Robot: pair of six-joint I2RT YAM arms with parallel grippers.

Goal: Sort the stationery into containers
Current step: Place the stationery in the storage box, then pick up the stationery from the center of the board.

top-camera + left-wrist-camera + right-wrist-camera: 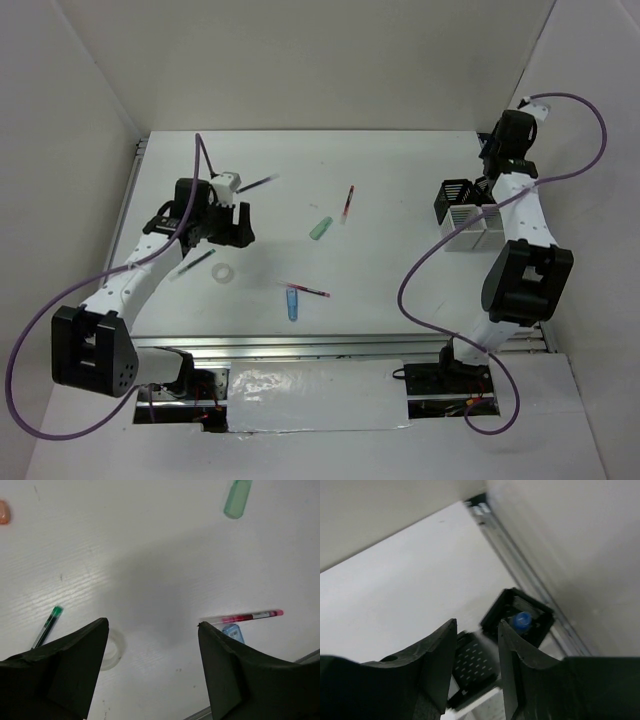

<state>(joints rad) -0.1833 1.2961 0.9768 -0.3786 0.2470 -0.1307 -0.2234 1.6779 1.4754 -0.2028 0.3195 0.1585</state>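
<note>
Several stationery pieces: loose on the table (400,170), namely pale green tube (237,499), red pen (245,617), green-tipped pen (47,626) and orange piece (3,511); unsorted, likely awaiting pickup.
Left gripper (151,625): fingers spread wide, empty, over bare table; red pen's end just beside one fingertip, nothing between.
Containers (465,210): clustered far right.
Black bin (492,612): blue-capped item (522,621) inside.
Right gripper (477,625): above the bins, fingers narrowly parted, gripping nothing.
</note>
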